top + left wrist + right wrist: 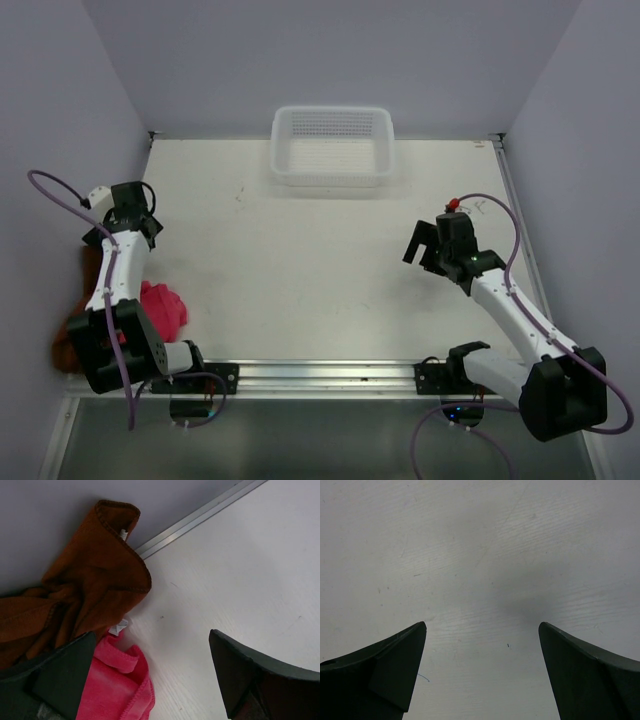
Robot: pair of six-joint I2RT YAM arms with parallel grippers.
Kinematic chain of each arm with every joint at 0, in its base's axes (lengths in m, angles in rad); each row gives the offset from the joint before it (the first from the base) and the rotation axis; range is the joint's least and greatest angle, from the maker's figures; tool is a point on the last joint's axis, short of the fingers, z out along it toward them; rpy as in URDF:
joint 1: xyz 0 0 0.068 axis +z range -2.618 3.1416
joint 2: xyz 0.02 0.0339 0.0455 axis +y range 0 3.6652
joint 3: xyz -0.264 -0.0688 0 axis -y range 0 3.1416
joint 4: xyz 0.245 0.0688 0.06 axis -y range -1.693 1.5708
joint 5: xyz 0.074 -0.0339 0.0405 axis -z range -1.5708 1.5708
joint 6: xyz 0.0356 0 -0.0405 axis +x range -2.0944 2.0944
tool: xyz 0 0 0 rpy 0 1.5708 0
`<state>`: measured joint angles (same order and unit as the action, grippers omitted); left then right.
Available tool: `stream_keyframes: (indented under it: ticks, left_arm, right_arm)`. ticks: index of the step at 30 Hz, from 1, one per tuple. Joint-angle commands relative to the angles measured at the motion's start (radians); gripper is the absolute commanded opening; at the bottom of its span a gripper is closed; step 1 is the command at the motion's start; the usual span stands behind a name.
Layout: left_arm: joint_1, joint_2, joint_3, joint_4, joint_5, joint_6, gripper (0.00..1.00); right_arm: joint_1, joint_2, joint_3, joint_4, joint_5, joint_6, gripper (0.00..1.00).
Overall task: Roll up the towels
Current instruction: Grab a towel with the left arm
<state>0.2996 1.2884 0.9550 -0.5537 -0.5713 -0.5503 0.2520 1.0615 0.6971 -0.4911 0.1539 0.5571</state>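
Observation:
A crumpled pink towel lies at the table's left edge near the left arm's base. A brown towel is bunched beside it against the left wall. In the left wrist view the brown towel lies along the wall rail and the pink towel lies just below it. My left gripper hovers near the left wall, further up the table than the towels; it is open and empty. My right gripper is open and empty over bare table at the right.
A white mesh basket stands at the back centre of the white table. An aluminium rail runs along the near edge. Lilac walls close in on the left, back and right.

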Motion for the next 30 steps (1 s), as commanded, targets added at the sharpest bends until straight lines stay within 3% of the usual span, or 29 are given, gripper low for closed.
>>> stream_keyframes:
  ticks: [1, 14, 30]
  left_arm:
    - [0.036, 0.043, 0.028, 0.0, -0.062, -0.022, 0.99]
    - [0.061, 0.239, 0.157, -0.045, -0.128, 0.039, 0.93]
    - [0.082, 0.4, 0.117, -0.032, -0.243, 0.059, 0.76]
  right_arm:
    - [-0.003, 0.012, 0.025, 0.019, -0.039, -0.01, 0.99]
    - [-0.002, 0.006, 0.012, 0.016, -0.033, -0.003, 0.99]
    - [-0.007, 0.041, 0.03, 0.009, -0.056, 0.013, 0.99]
